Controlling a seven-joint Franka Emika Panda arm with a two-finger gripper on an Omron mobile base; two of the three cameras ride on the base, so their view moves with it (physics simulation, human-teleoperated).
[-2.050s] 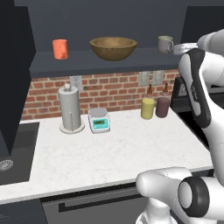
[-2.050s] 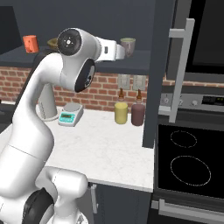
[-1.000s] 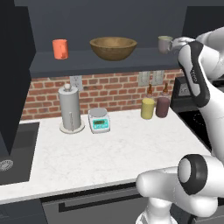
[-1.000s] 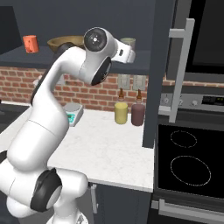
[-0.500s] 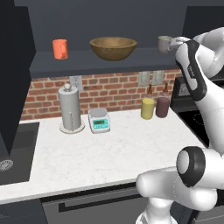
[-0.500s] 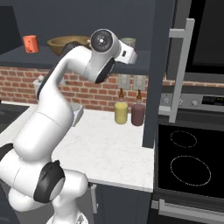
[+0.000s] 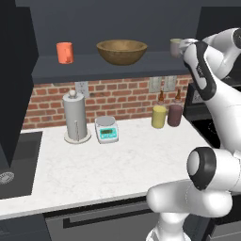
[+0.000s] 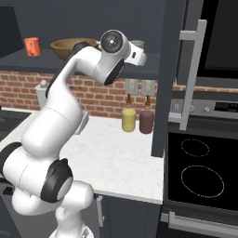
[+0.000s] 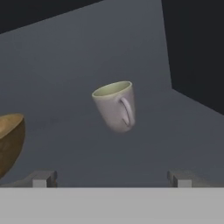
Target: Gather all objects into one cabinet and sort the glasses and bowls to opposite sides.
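Dark cabinet shelf point(image 7: 94, 66): orange cup point(image 7: 65, 52), bowl point(image 7: 122, 51), mug point(image 9: 115, 106) (handle visible up close), jaws wide apart.

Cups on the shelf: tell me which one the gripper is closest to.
The grey-beige mug with a handle, at the shelf's right end, straight ahead of the open gripper. The orange cup stands at the left end, beyond the wooden bowl.
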